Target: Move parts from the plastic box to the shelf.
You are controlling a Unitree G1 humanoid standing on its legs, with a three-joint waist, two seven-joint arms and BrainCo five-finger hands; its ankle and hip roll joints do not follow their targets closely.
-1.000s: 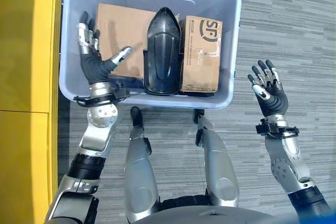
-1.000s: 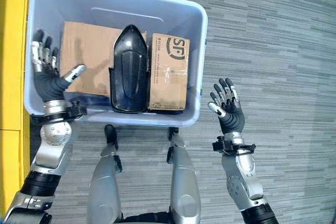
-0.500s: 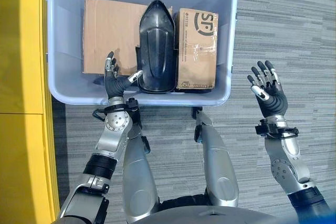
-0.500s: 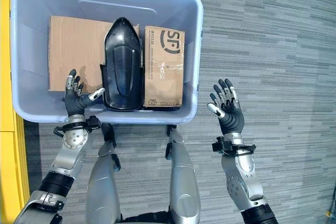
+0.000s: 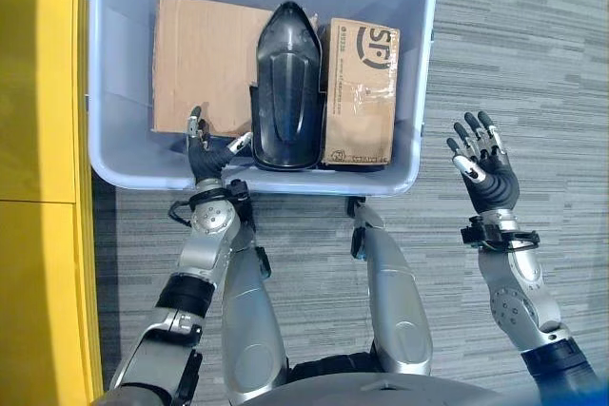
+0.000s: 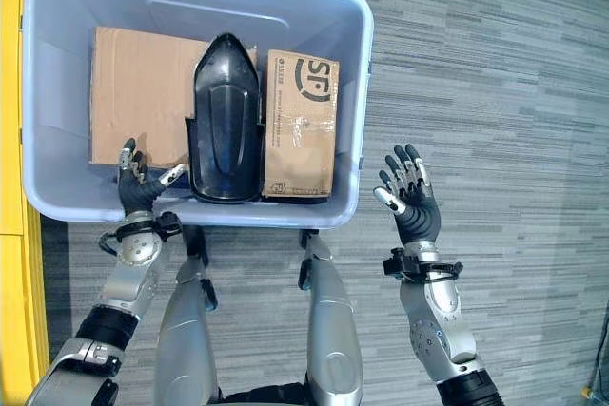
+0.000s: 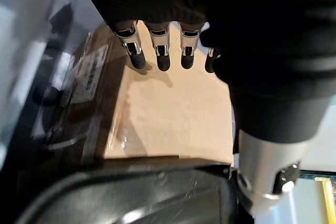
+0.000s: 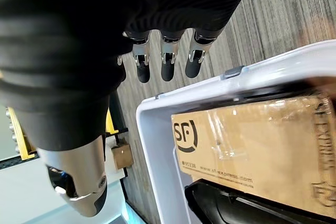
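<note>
Over the near left corner of the plastic box [image 5: 114, 154], the left hand [image 5: 204, 154] had come in from the far left wall, where it had reached high beside the plain carton a second before, and settled just inside the near rim; over the last half second it barely moved. That pull-back toward the black part [image 5: 287, 87] read as the robot lining up a grasp, not yet making one, so nothing had left the box and the shelf step had not begun. The hand was spread, fingers straight and pointing toward the far side, thumb angled out toward the near left edge of the black part without clearly touching it; its wrist camera showed the fingertips [image 7: 163, 64] hanging above the plain carton [image 7: 173, 119]. All three parts lay in the box: the plain carton [image 5: 205, 59] on the left, the black moulded part upright between, and the printed carton [image 5: 362, 92] on the right, each touching its neighbour. Right of the box, over the grey floor [image 5: 533, 64], the right hand [image 5: 485, 173] was raised palm inward and down, fingers spread and holding nothing, unchanged.
</note>
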